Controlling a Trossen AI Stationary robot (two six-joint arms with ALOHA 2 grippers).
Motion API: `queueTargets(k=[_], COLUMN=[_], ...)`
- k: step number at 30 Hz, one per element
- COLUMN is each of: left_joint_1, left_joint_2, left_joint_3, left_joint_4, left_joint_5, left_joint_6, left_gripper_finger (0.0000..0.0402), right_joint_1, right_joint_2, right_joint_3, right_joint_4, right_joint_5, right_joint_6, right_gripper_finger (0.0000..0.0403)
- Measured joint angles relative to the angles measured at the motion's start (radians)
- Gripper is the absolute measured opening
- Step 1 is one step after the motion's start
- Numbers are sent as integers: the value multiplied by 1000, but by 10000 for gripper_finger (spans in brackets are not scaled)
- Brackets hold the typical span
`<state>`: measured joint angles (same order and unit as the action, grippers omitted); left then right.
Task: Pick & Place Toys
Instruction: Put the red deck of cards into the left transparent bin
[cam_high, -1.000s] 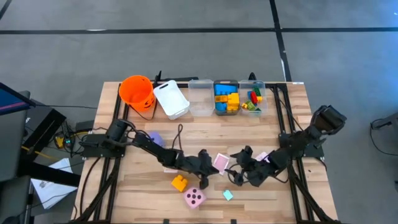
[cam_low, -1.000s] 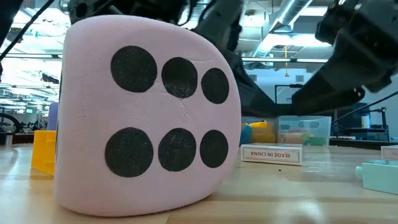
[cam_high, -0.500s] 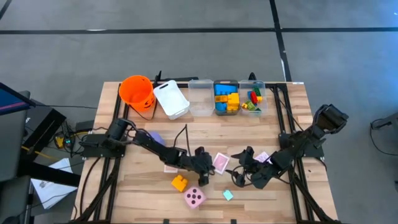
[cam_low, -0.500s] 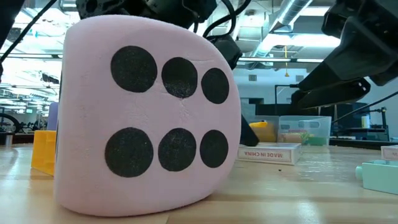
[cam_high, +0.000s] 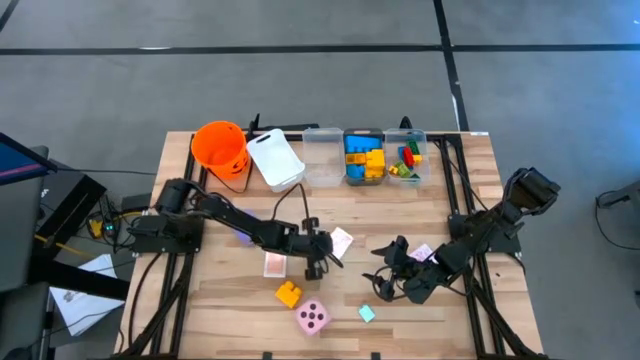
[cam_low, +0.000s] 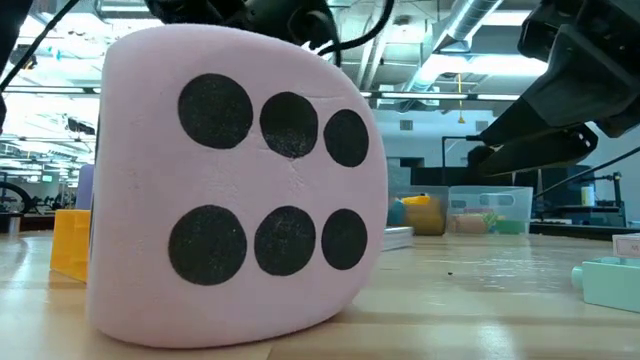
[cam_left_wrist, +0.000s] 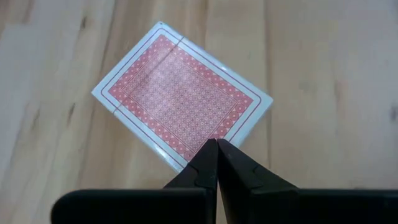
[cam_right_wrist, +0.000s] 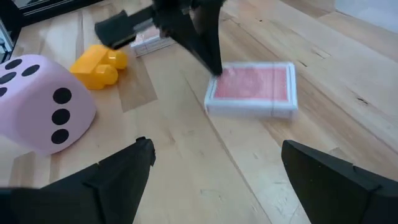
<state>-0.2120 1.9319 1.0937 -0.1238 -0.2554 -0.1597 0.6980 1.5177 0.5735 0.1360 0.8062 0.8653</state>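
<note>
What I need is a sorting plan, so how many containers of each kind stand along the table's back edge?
Orange bucket: 1
White bin: 1
Clear bins: 3 (left one, middle one, right one)
Total: 5

wood table (cam_high: 460, 190), pink die (cam_high: 313, 318), yellow brick (cam_high: 289, 294), bins (cam_high: 362, 157)

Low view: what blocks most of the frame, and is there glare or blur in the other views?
Low view: the pink die sits right at the lens and fills the left half; bright ceiling lights burn out behind it. Right wrist view: soft and motion-blurred, especially the left gripper. Left wrist view: sharp on the card deck, even light, no glare.
</note>
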Motion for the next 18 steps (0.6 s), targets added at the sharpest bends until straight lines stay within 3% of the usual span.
queueTargets(k=[3, 12, 18], left_joint_1=[0, -4, -6], left_joint_2=[-27, -26, -29], left_joint_3=[-1, 2, 0], left_joint_4=[-51, -75, -26], left_joint_5=[-4, 46, 99], left_joint_6=[5, 6, -5], left_gripper_finger=[0, 0, 0], right_joint_1=[-14, -161, -290], right_joint_2=[0, 0, 0], right_joint_3=[0, 0, 0], right_joint_4=[-1, 45, 69], right_joint_5=[-5, -27, -47], right_joint_6=[-24, -412, -483], right_gripper_finger=[350, 350, 350])
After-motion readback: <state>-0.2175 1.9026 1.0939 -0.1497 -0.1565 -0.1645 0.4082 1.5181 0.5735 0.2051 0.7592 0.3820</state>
